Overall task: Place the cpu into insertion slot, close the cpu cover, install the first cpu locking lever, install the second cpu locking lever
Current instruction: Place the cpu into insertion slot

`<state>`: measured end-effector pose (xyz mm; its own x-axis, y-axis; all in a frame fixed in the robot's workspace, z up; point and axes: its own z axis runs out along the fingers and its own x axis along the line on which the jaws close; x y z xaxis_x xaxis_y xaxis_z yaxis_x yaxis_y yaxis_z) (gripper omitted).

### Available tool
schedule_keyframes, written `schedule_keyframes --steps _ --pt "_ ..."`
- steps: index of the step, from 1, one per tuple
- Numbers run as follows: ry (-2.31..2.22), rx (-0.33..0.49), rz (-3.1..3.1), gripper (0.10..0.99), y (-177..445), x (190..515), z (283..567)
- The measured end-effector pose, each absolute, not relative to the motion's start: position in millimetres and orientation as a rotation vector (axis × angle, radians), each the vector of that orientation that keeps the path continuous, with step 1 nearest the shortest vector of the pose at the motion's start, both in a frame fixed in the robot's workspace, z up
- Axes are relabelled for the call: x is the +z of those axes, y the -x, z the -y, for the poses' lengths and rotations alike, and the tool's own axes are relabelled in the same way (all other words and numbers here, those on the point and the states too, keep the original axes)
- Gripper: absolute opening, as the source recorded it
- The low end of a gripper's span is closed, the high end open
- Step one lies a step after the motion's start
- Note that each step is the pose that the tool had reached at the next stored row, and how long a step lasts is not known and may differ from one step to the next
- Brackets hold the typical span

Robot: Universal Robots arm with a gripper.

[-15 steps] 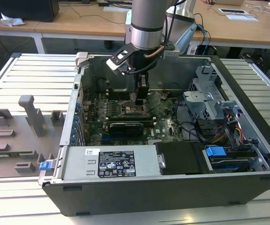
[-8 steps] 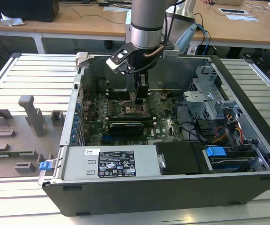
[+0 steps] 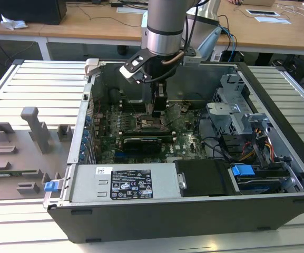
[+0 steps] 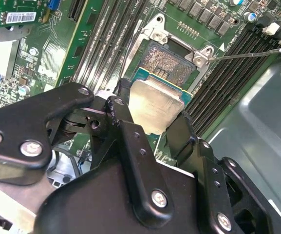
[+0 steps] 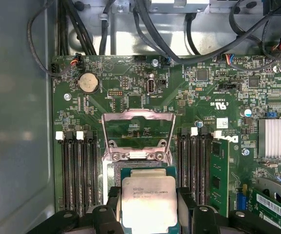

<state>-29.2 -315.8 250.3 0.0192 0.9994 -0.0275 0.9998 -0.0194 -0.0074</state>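
Claw (image 5: pixel 148 196) is pinching the cpu (image 5: pixel 147 207) by opposite edges and holding it partly over the slot (image 4: pixel 172 64), cover (image 5: pixel 139 132) standing open beyond; judgement: chip is needing squaring to the socket, staying level, lowering without pressing or sliding.

Open insertion slot (image 4: pixel 172 66) between memory slots (image 4: pixel 103 48)
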Motion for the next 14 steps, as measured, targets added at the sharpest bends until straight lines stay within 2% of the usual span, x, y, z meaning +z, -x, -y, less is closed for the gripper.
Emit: schedule_keyframes --steps 14 --pt "-2.233 -0.039 -2.190 0.545 29.9 243.6 315.3"
